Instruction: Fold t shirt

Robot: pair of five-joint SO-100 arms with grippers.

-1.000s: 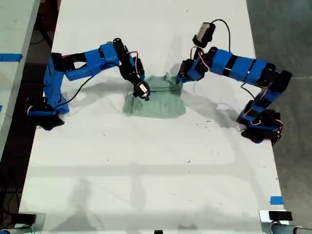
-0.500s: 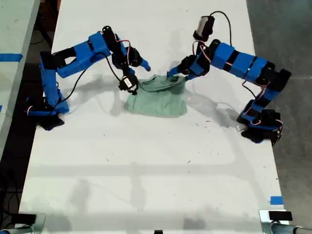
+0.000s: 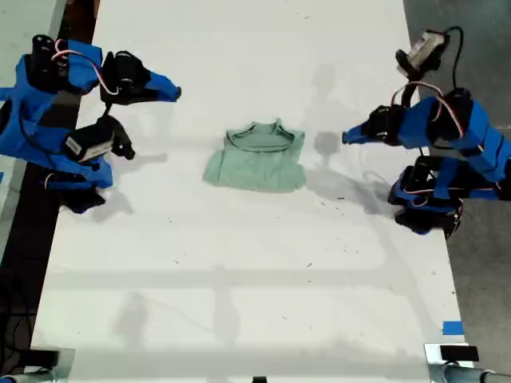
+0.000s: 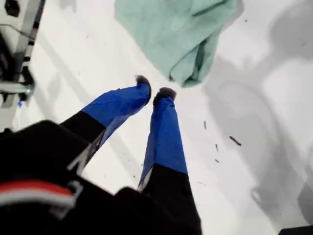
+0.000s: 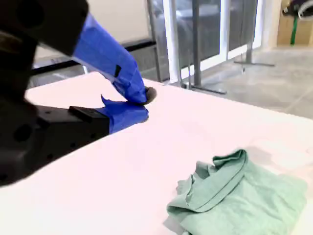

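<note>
Folded shirt lies free between two empty pincers

Upper left, my second gripper (image 3: 174, 93) is closed on nothing. At frame centre the t shirt (image 3: 257, 157) sits folded. Right of it, my first gripper (image 3: 348, 137) is nearly closed, empty. The loose collar fold may spring open if brushed.

A lab: white table (image 3: 239, 263), taped marks (image 3: 452, 327), concrete floor (image 5: 274, 83).

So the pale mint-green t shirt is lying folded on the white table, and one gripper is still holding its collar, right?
Not quite. The pale mint-green t shirt does lie folded on the white table, but neither gripper holds it. The exterior view shows both arms pulled back to the sides, clear of the fabric.
</note>
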